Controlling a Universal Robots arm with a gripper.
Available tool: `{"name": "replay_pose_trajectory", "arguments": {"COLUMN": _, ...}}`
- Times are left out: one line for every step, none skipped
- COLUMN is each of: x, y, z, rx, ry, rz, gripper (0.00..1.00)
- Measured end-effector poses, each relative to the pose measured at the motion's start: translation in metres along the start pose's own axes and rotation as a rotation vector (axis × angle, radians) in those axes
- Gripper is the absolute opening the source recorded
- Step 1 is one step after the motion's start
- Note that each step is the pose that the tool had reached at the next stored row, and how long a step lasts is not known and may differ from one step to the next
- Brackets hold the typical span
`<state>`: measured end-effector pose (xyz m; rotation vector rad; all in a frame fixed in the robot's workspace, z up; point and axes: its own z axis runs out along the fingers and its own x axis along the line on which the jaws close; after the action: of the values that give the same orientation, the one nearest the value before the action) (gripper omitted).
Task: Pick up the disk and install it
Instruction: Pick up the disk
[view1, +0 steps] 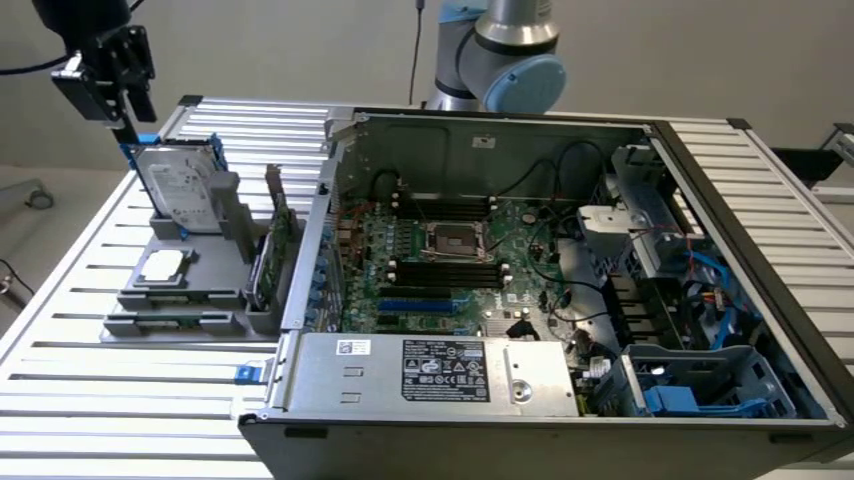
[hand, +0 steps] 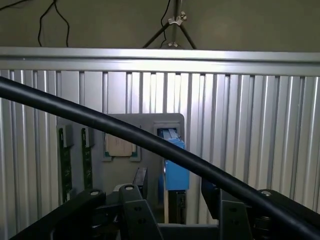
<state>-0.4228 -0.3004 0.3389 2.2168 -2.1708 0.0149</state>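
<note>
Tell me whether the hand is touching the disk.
Cannot tell. In the exterior view the hand ends at the top corner of the disk; no gap or contact shows plainly.

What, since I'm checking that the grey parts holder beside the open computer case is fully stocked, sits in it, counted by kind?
Disk in blue carrier: 1
Square silver chip: 1
Upright green circuit card: 1
Slim dark-green sticks: 2
Total: 5
</note>
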Motion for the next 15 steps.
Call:
{"name": "replay_pose_trajectory", "arguments": {"x": 0.0, "y": 0.0004, "z": 0.0008, "rx": 0.0073, "ry": 0.0009, "rz": -0.003, "gripper": 0.56}}
{"name": "replay_pose_trajectory", "arguments": {"x": 0.0, "y": 0.0007, "z": 0.0015, "rx": 0.0136, "ry": 0.0017, "rz": -0.006, "gripper": 0.56}}
{"name": "replay_pose_trajectory", "arguments": {"x": 0.0, "y": 0.0011, "z": 0.0023, "rx": 0.0197, "ry": 0.0024, "rz": -0.009, "gripper": 0.56}}
{"name": "replay_pose_trajectory", "arguments": {"x": 0.0, "y": 0.0017, "z": 0.0031, "rx": 0.0251, "ry": 0.0029, "rz": -0.012, "gripper": 0.56}}
{"name": "replay_pose_trajectory", "arguments": {"x": 0.0, "y": 0.0023, "z": 0.004, "rx": 0.0299, "ry": 0.0032, "rz": -0.014, "gripper": 0.56}}
{"name": "replay_pose_trajectory", "arguments": {"x": 0.0, "y": 0.0033, "z": 0.0051, "rx": 0.034, "ry": 0.0033, "rz": -0.016, "gripper": 0.56}}
{"name": "replay_pose_trajectory", "arguments": {"x": 0.0, "y": 0.0043, "z": 0.0064, "rx": 0.0369, "ry": 0.0034, "rz": -0.018, "gripper": 0.56}}
{"name": "replay_pose_trajectory", "arguments": {"x": 0.0, "y": 0.0054, "z": 0.0079, "rx": 0.0391, "ry": 0.0034, "rz": -0.02, "gripper": 0.56}}
{"name": "replay_pose_trajectory", "arguments": {"x": -0.001, "y": 0.0064, "z": 0.0096, "rx": 0.0408, "ry": 0.0034, "rz": -0.022, "gripper": 0.56}}
{"name": "replay_pose_trajectory", "arguments": {"x": -0.001, "y": 0.0072, "z": 0.0113, "rx": 0.042, "ry": 0.0035, "rz": -0.023, "gripper": 0.56}}
{"name": "replay_pose_trajectory", "arguments": {"x": -0.001, "y": 0.0076, "z": 0.0131, "rx": 0.0436, "ry": 0.0036, "rz": -0.025, "gripper": 0.56}}
{"name": "replay_pose_trajectory", "arguments": {"x": -0.001, "y": 0.0078, "z": 0.0148, "rx": 0.0452, "ry": 0.0037, "rz": -0.026, "gripper": 0.56}}
{"name": "replay_pose_trajectory", "arguments": {"x": -0.001, "y": 0.0079, "z": 0.0167, "rx": 0.0471, "ry": 0.0038, "rz": -0.027, "gripper": 0.56}}
{"name": "replay_pose_trajectory", "arguments": {"x": -0.001, "y": 0.0079, "z": 0.0185, "rx": 0.0488, "ry": 0.0037, "rz": -0.027, "gripper": 0.56}}
{"name": "replay_pose_trajectory", "arguments": {"x": -0.001, "y": 0.0079, "z": 0.0203, "rx": 0.05, "ry": 0.0038, "rz": -0.028, "gripper": 0.56}}
